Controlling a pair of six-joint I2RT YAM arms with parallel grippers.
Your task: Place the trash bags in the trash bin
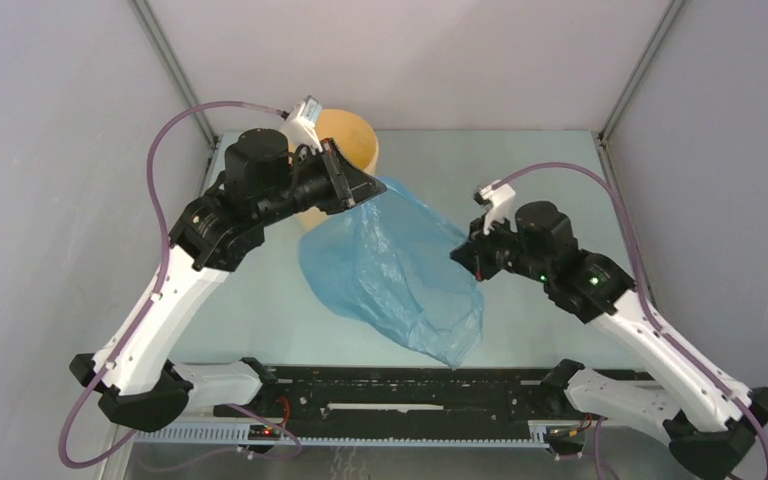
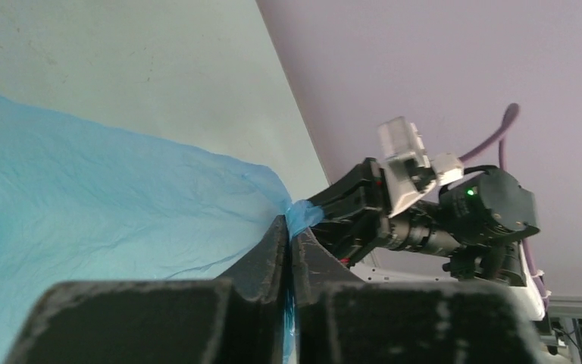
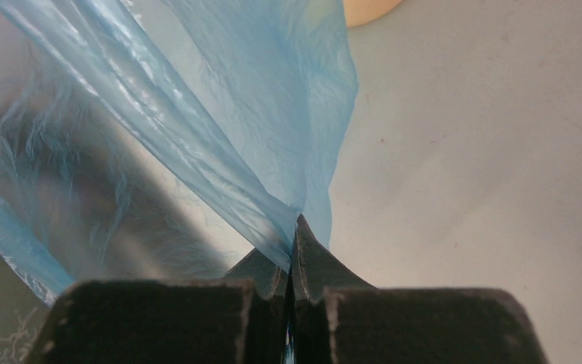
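Observation:
A thin translucent light-blue trash bag [image 1: 395, 270] hangs stretched between my two grippers above the table, its lower end drooping toward the near edge. My left gripper [image 1: 372, 190] is shut on the bag's far left edge, beside the pale yellow-tan trash bin [image 1: 345, 135], which my left arm partly hides. My right gripper [image 1: 463, 248] is shut on the bag's right edge. In the left wrist view the bag [image 2: 106, 205] is pinched between the closed jaws [image 2: 291, 235]. In the right wrist view the bag [image 3: 220, 136] is pinched too [image 3: 294, 250], and the bin's edge [image 3: 367, 9] shows at the top.
Grey enclosure walls with metal corner posts [image 1: 170, 60] stand close on the left, back and right. A black rail [image 1: 410, 395] runs along the near edge between the arm bases. Purple cables [image 1: 190, 125] loop over both arms.

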